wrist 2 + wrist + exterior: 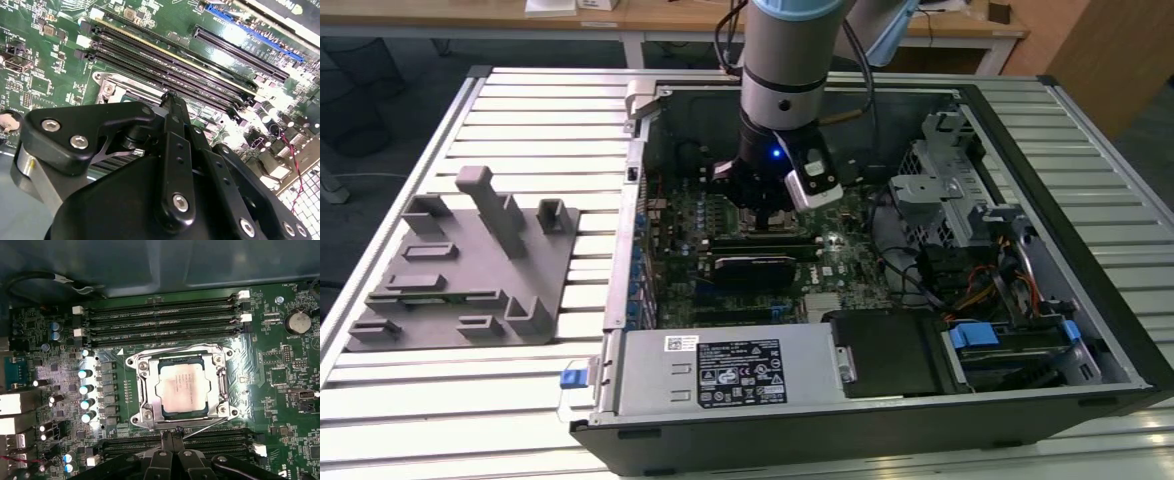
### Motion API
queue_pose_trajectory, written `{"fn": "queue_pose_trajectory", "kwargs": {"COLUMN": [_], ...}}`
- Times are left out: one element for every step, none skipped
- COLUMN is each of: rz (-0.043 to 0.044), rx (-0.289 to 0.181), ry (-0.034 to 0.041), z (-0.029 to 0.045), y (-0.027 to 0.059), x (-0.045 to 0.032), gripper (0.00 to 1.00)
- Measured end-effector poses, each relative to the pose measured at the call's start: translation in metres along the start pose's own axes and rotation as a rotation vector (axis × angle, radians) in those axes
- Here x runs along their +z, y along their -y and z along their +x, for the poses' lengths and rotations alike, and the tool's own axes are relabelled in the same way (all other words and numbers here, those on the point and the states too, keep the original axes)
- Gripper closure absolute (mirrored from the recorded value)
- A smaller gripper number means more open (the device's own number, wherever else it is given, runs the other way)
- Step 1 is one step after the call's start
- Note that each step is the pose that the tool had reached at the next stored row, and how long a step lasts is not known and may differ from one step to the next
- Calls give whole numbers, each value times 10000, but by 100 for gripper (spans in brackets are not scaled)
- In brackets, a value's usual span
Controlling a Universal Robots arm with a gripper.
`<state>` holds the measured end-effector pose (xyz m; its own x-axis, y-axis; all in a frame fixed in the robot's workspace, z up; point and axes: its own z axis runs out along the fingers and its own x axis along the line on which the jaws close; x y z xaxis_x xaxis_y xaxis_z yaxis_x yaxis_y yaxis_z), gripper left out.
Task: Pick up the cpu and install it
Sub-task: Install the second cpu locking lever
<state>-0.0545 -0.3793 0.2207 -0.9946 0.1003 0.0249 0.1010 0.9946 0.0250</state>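
The cpu (181,391) is a silvery square chip lying flat in the motherboard socket, inside the metal socket frame (141,390). In the first wrist view my gripper (172,436) hangs just beyond the socket's edge, its two black fingers pressed together with nothing between them. The second wrist view shows the same shut fingers (171,97) over the socket's rim, close to the memory slots (200,75). In the exterior view my gripper (767,215) reaches down into the open computer case (1067,110) over the middle of the green board.
A grey fixture (467,270) with upright posts stands on the slatted table at the exterior view's left. Inside the case are a power supply (720,370) at the front, a drive cage (947,180) with cables at the right, and capacitors (86,390) beside the socket.
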Motion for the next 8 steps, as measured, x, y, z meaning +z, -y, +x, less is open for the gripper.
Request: {"fn": "queue_pose_trajectory", "kwargs": {"rz": [-2,-1,3,5,8,13,15,19], "rx": [-43,-98,-169,-263,-364,-488,-629,-780], "ry": [0,-1,-4,-6,-9,-12,-15,-19], "z": [-1,-1,-1,-1,-1,-1,-2,-2], "y": [2,5,7,8,10,11,11,11], "x": [2,4,7,13,19,24,30,35], "gripper": [89,89,89,89,89,89,89,89]}}
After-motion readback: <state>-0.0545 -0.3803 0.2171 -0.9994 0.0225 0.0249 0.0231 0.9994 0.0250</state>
